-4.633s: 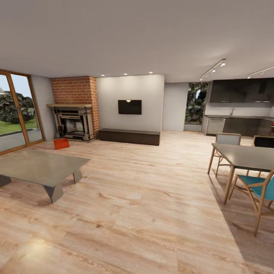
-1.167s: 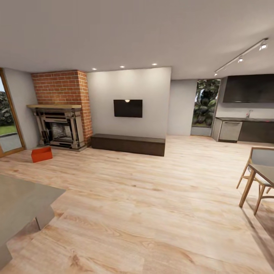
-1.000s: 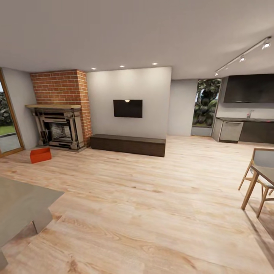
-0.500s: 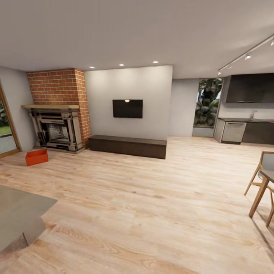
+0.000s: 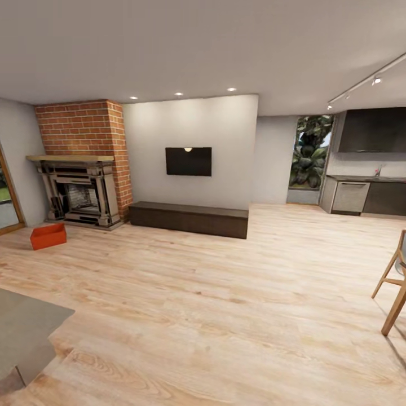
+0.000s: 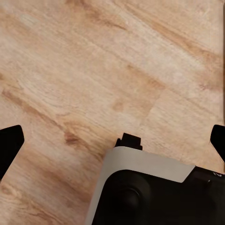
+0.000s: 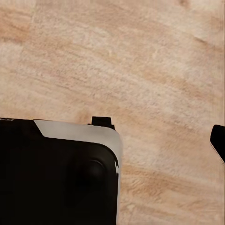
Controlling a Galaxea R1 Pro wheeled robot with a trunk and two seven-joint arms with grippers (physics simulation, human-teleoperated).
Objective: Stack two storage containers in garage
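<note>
Head view, room: the living room, with a light wood-plank floor [image 5: 225,304] across the lower half of the frame.
Head view, container: one orange-red storage container [image 5: 48,236] stands on the planks at the left edge of the frame, mid-height, open top up, just in front of the fireplace and apart from it.
Head view, fireplace: a red brick fireplace [image 5: 82,169] in the left of the frame, with a dark metal surround and a wooden mantel.
Head view, cabinet: a long low dark-brown cabinet [image 5: 189,219] runs along the white wall at centre, touching the floor, beside the fireplace.
Head view, screen: a dark wall screen [image 5: 188,161] hangs above the cabinet.
Head view, table: the corner of a grey low table [image 5: 22,332] sits in the lower left of the frame.
Head view, chair: wooden chair legs [image 5: 392,287] show at the right edge.
Head view, kitchen: dark kitchen units [image 5: 369,169] fill the upper right, next to a window with foliage.
Left wrist view, tool: the left gripper [image 6: 112,140] has its two dark fingertips at opposite edges of the frame, spread wide, holding nothing, over bare planks.
Left wrist view, robot body: a grey and black part of the robot [image 6: 154,192] sits low in the frame.
Right wrist view, tool: one dark fingertip of the right gripper [image 7: 218,140] shows at the right edge; the other is hidden, so I cannot tell how wide the jaws stand.
Right wrist view, floor: planks lie beneath.
</note>
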